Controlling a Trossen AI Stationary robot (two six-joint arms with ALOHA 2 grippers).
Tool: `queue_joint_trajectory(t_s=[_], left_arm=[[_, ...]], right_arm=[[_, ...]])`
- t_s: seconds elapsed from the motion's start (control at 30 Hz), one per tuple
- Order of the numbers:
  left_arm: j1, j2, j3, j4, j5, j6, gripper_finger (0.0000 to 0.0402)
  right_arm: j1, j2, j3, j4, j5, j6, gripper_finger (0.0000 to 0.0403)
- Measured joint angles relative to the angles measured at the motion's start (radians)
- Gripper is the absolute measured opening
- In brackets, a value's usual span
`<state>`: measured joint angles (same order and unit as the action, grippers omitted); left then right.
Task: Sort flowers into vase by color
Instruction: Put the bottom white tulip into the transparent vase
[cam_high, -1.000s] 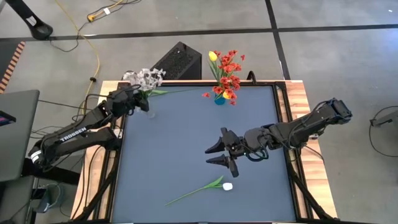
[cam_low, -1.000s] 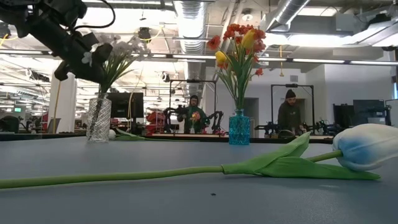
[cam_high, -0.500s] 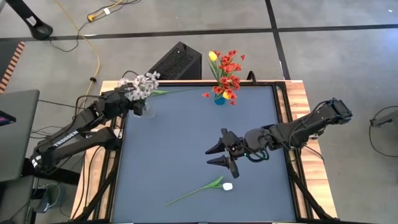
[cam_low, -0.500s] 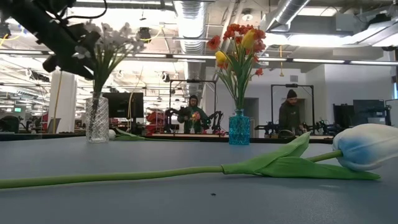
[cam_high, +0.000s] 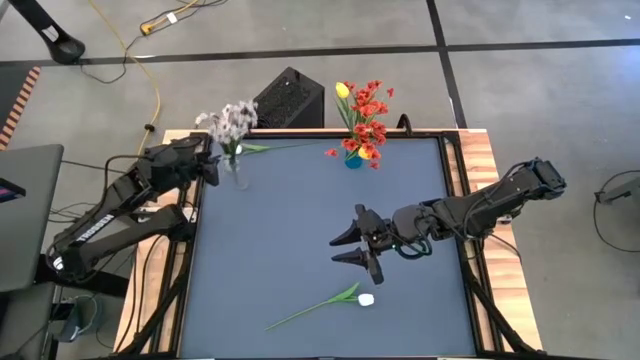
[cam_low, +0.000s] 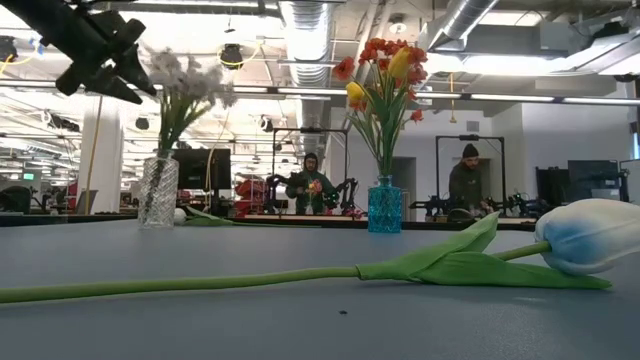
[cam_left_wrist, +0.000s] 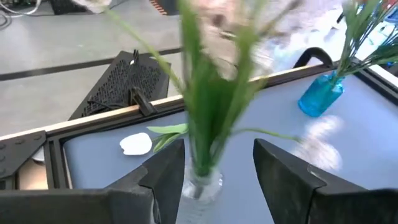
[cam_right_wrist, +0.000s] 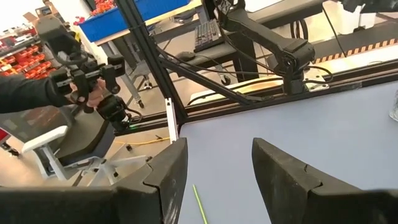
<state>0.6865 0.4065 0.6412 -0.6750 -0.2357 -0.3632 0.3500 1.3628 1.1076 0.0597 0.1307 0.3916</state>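
Note:
Whitish sprigs (cam_high: 229, 120) stand with their stems in a clear glass vase (cam_high: 236, 177) at the table's far left. My left gripper (cam_high: 208, 166) is open just left of the vase, touching nothing; the low view shows this gripper (cam_low: 112, 62) raised beside the blossoms. A blue vase (cam_high: 353, 160) at the far edge holds red and yellow flowers (cam_high: 366, 108). One white-bud flower (cam_high: 365, 299) lies flat near the front edge. Another white bud (cam_left_wrist: 135, 144) lies behind the clear vase. My right gripper (cam_high: 343, 250) hangs open above mid-table.
A black perforated box (cam_high: 288, 98) sits just beyond the far edge. Black rails (cam_high: 480, 160) frame the blue mat. Bare mat (cam_high: 280, 230) lies between the two arms. Beyond the table a person's hand (cam_right_wrist: 87, 90) holds a controller.
My left gripper has opened and let go of the whitish sprigs. It has then drawn back toward the table's left edge and risen. The sprigs stay standing in the clear vase, swaying a little.

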Motion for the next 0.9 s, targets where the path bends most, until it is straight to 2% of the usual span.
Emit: queue_joint_trajectory(t_s=[0.17,0.6,0.77,0.9], left_arm=[[0.0,0.0,0.02,-0.01,0.065,0.014,0.0178],[0.0,0.0,0.09,-0.295,0.462,-0.03,0.0178],[-0.02,0.0,0.09,-0.321,0.647,-0.066,0.0178],[-0.089,0.0,0.09,-0.307,0.67,-0.115,0.0178]], right_arm=[[0.004,0.0,0.0,0.0,0.0,0.0,0.0205],[0.03,0.0,0.0,0.0,0.0,0.0,0.0205],[0.028,0.0,0.0,0.0,0.0,-0.005,0.0205],[0.028,0.0,0.0,0.0,0.0,-0.008,0.0205]])
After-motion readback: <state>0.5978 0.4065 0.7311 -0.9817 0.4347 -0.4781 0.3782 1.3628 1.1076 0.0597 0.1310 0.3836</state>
